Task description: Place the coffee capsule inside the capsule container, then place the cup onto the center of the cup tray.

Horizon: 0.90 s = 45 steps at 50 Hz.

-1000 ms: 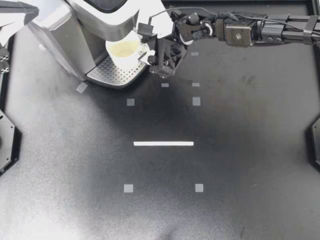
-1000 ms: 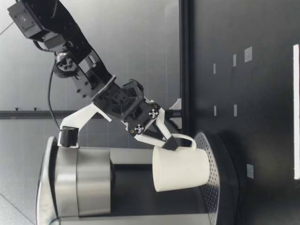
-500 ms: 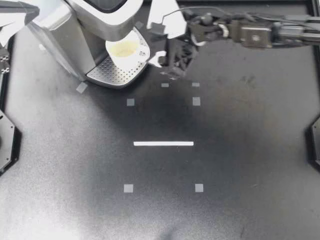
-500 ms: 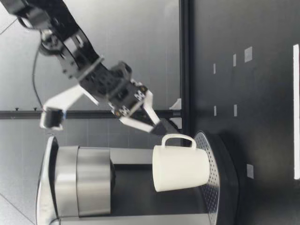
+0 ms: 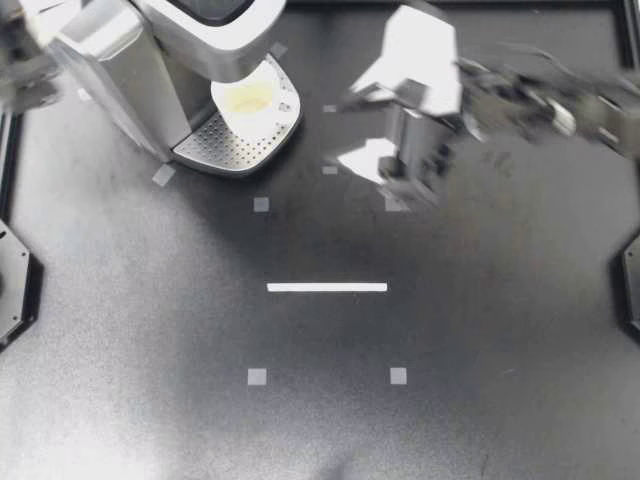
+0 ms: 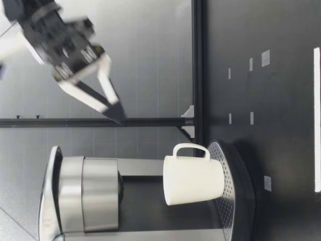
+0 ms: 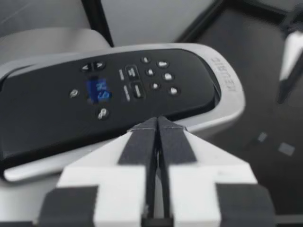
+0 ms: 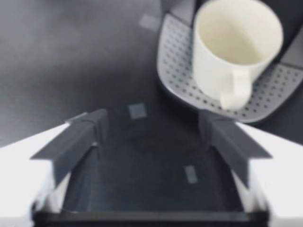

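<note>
A white cup (image 5: 250,99) stands upright on the coffee machine's perforated cup tray (image 5: 225,150), under the spout. My right gripper (image 5: 348,130) is open and empty, off to the right of the tray and blurred. In the right wrist view the cup (image 8: 234,45) and the tray (image 8: 182,71) lie ahead of the spread fingers (image 8: 83,135), handle toward the gripper. My left gripper (image 5: 30,40) is at the far left beside the machine. Its fingers (image 7: 156,137) are shut, with the control panel (image 7: 109,90) just ahead. No capsule shows.
The coffee machine (image 5: 150,60) fills the back left corner. White tape marks (image 5: 326,287) dot the black table. In the low view the cup (image 6: 193,181) rests on the tray (image 6: 241,191), and a gripper (image 6: 108,88) hangs open high above the table.
My right gripper has let go of the cup's handle, pulled away to the right and risen. The cup stays on the tray. The left arm has shifted slightly.
</note>
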### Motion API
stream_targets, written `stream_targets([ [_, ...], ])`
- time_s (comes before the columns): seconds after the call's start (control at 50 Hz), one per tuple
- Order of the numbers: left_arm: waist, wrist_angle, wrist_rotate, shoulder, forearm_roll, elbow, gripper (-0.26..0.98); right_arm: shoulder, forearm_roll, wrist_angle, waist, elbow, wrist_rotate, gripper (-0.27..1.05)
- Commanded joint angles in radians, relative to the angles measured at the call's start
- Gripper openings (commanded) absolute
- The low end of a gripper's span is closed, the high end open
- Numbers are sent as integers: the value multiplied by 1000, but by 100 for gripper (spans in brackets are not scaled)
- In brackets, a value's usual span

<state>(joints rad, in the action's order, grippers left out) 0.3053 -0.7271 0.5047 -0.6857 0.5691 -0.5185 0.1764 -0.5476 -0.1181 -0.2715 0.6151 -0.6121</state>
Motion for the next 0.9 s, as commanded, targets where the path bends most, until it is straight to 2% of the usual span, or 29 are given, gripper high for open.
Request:
stream_targets([
  [0.0,2,-11,-12,41,6,71,5,63,-6,71,31,32,6,71],
  [0.22,34,-55,-41,176,6,179,5,87,-38,126,44,95,44,70],
  [0.5,54,-110,-81,310,5,276,5,92,-41,132,86,115,55,58],
  [0.88,101,-115,-81,328,5,275,5,109,-43,132,94,127,55,57],
])
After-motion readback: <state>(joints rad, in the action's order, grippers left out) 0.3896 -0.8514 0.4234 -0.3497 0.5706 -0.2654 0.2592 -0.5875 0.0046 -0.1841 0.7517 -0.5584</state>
